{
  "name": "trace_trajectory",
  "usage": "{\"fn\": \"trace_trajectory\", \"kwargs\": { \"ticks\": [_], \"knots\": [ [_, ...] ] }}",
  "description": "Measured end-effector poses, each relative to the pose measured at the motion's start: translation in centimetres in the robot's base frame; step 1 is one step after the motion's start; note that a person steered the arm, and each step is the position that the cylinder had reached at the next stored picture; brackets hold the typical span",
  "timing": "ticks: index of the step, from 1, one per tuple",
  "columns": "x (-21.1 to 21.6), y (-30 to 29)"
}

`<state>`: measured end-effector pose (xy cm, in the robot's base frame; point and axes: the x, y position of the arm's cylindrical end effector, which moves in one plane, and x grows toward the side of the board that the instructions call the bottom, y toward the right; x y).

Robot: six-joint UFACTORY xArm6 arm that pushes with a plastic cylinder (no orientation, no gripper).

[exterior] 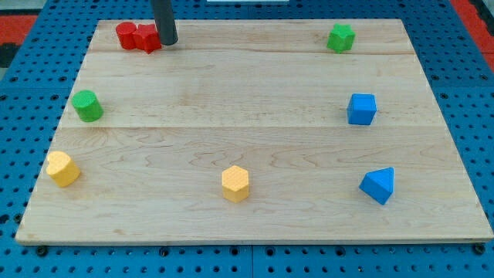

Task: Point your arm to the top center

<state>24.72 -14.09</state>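
My tip [167,42] rests on the wooden board [247,131] near the view's top left. It touches the right side of two red blocks [139,36] that stand side by side. A green block [340,37] sits at the top right. A green cylinder [87,106] sits at the left. A blue cube [361,109] sits at the right. A blue triangular block [378,185] sits at the bottom right. A yellow block [62,168] is at the bottom left. A yellow hexagonal block [235,184] is at the bottom centre.
The board lies on a blue perforated table [463,77]. A red area [15,23] shows beyond the table at the top left corner.
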Motion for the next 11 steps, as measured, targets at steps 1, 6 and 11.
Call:
{"fn": "trace_trajectory", "kwargs": {
  "ticks": [1,6,11],
  "knots": [
    [0.0,0.0],
    [10.2,-0.3],
    [5.9,18.8]
  ]
}}
